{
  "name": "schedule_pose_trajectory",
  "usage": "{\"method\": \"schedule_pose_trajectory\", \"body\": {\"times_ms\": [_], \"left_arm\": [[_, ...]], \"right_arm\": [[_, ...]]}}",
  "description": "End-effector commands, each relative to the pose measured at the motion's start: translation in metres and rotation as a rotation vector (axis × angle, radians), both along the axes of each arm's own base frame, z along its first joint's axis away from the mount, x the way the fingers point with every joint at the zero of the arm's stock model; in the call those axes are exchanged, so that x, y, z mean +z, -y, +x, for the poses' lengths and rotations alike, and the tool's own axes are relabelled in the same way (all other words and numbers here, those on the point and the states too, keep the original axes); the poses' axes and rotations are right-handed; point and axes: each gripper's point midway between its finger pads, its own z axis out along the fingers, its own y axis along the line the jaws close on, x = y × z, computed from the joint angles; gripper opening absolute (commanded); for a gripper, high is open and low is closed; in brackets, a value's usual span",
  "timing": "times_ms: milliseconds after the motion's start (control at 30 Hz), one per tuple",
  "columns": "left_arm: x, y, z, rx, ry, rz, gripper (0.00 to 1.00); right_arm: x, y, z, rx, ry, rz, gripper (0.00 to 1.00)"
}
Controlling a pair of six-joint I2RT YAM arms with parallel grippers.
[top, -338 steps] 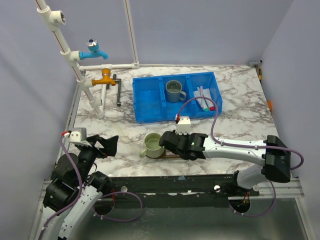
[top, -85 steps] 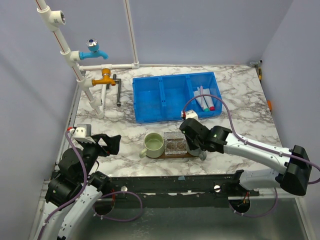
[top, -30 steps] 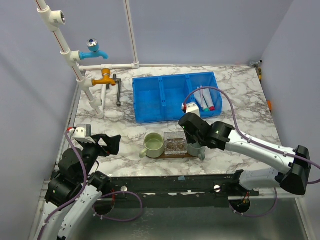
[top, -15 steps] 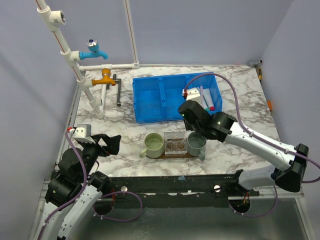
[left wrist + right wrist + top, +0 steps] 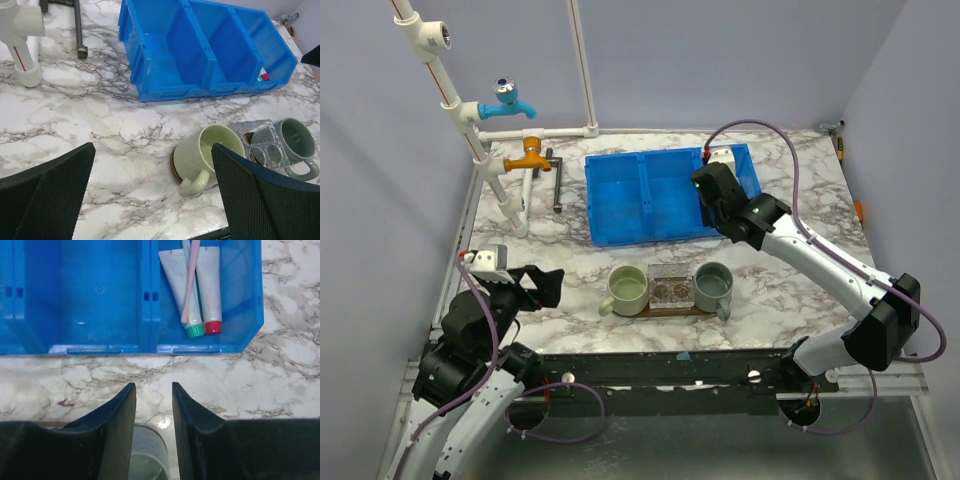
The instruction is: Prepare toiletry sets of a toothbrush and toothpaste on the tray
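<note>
The toiletry sets (image 5: pixel 174 280) lie in the right-end compartment of the blue bin (image 5: pixel 620 200). They are two whitish tubes side by side, caps toward the bin's near wall, with a pink toothbrush (image 5: pixel 190 280) across them. The right jaws hang over the bin's near-right part, partly parted and empty. The tray (image 5: pixel 670 312) sits on the bench (image 5: pixel 570 260) nearer than the bin, carrying a green cup (image 5: pixel 625 288), a clear square holder and a grey cup (image 5: pixel 713 287). The left jaws gape wide, empty, well off the bin's near-left corner.
</note>
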Motion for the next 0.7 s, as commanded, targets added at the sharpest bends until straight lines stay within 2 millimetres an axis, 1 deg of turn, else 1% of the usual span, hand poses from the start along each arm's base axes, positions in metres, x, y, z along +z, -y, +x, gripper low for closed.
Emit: {"method": "schedule_pose_trajectory", "body": {"times_ms": [0, 200, 400, 533, 667], "left_arm": [[-0.005, 0.003, 0.005, -0.006, -0.017, 0.015, 0.99], [-0.006, 0.008, 0.006, -0.029, -0.022, 0.017, 0.99], [-0.006, 0.012, 0.007, -0.044, -0.025, 0.013, 0.99], [-0.009, 0.015, 0.008, -0.055, -0.054, 0.015, 0.99], [-0.003, 0.016, 0.008, -0.048, -0.076, 0.01, 0.99]], "right_arm": [[0.008, 0.0, 0.027, -0.015, 0.022, 0.06, 0.4], [-0.011, 0.017, 0.053, -0.074, -0.03, 0.087, 0.4], [-0.043, 0.038, 0.076, -0.143, -0.099, 0.111, 0.36], [-0.064, 0.041, 0.092, -0.161, -0.144, 0.137, 0.35], [-0.087, 0.049, 0.108, -0.188, -0.184, 0.136, 0.35]]}}
